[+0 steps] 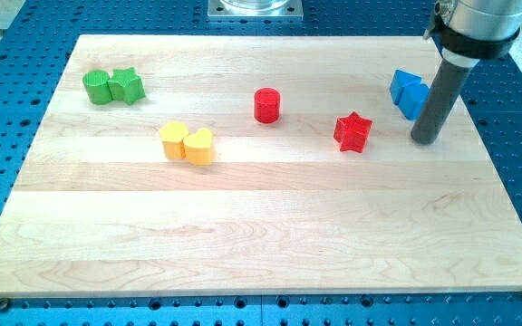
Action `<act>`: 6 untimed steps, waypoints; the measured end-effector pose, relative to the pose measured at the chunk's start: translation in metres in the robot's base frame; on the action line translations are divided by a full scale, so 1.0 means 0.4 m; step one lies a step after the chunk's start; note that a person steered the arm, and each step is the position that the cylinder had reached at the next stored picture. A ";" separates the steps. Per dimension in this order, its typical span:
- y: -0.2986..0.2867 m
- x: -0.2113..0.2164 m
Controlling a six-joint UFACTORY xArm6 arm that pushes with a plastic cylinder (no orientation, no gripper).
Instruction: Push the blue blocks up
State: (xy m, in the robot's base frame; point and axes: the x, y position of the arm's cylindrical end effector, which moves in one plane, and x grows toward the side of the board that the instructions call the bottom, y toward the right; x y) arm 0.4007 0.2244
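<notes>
The arm enters from the view's top right corner and holds its dark rod upright, slightly tilted; my tip (426, 140) rests on the wooden tabletop (270, 226) just below and to the right of the two blue blocks (408, 92), close beside them, though contact cannot be confirmed. There is no hand fitted, so nothing is gripped. The blue blocks sit touching each other near the right edge. A red star (352, 132) lies to their left, a red cylinder (266, 105) further left, two yellow blocks (187, 143) together at centre-left, and a green block and green star (113, 86) at upper left.
</notes>
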 end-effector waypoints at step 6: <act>0.013 -0.091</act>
